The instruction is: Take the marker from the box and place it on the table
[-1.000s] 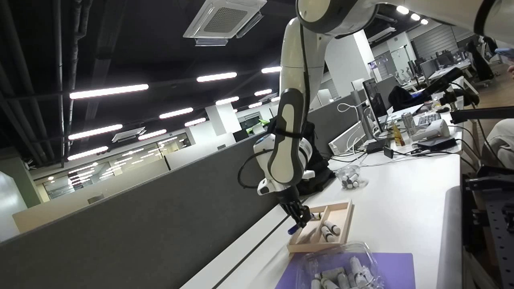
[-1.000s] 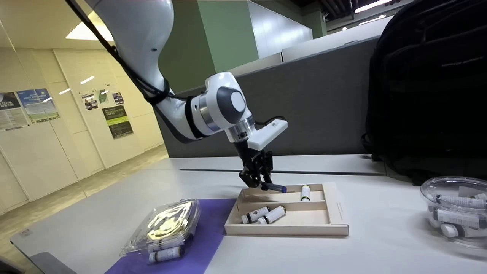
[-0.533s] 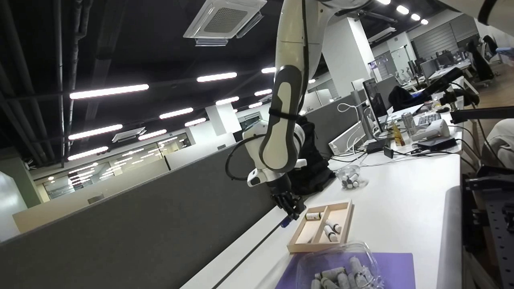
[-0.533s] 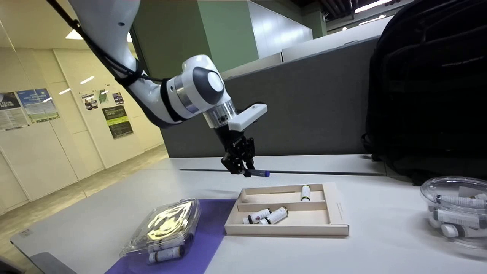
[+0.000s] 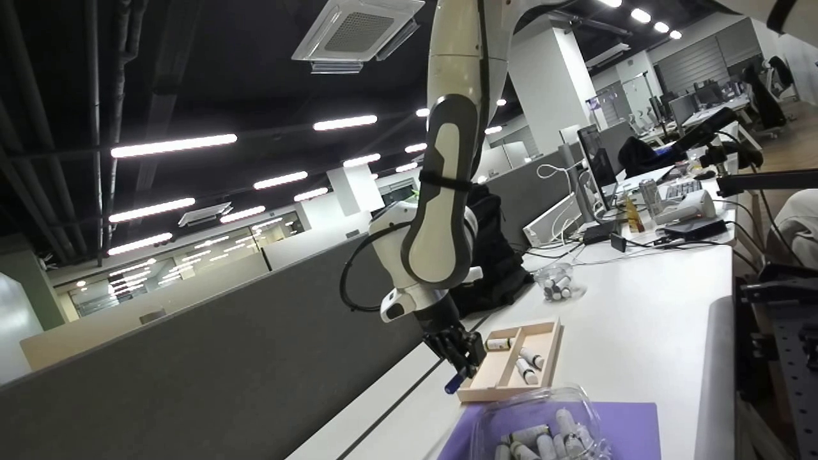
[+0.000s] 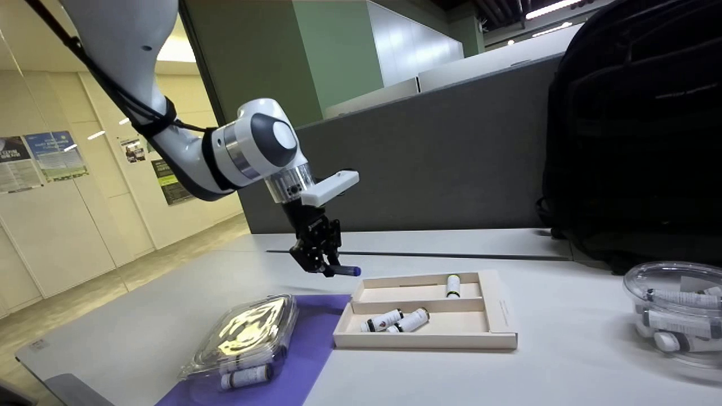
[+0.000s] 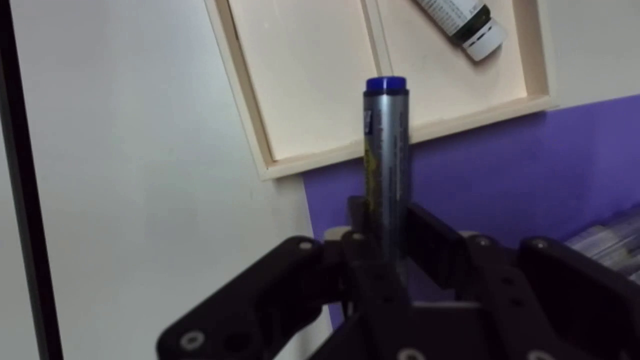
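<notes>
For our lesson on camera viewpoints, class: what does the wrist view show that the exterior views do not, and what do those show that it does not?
Only the wrist view: yellow print on the barrel of the marker.
Only the exterior views: the black backpack, grey partition and round clear tub.
Shared: the gripper closed on the marker, the box with a bottle inside, the purple mat and the white table.
</notes>
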Available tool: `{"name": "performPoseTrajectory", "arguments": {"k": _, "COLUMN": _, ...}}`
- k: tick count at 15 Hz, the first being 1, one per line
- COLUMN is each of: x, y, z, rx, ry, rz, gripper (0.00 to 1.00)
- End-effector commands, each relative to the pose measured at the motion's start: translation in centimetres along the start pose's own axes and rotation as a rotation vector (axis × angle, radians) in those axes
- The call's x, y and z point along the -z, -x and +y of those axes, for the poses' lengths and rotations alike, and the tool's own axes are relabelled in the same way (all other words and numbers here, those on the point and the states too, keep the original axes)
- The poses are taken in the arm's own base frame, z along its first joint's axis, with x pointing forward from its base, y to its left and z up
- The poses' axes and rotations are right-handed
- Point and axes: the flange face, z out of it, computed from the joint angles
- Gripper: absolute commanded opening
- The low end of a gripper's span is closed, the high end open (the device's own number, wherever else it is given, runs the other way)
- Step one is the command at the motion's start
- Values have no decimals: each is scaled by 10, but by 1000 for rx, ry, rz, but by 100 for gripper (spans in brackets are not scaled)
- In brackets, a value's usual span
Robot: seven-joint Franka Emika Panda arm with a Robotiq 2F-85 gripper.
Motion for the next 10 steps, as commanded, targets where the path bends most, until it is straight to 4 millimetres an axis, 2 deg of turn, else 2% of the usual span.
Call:
{"name": "performPoseTrajectory", "arguments": {"k": 1, "x": -14, "y": -14, "z": 6, "rx": -62, "ry": -26, "rz": -7, "gripper": 6}}
{"name": "performPoseTrajectory", "arguments": {"k": 6, "x": -47, "y": -30, "z": 12, "rx": -97, "ry": -74, "rz": 0, "gripper": 6}}
{"name": "performPoseTrajectory", "arguments": {"k": 10, "x": -57, "y": -41, "z": 21, "rx": -65, "ry": -60, "rz": 21, "gripper": 6}}
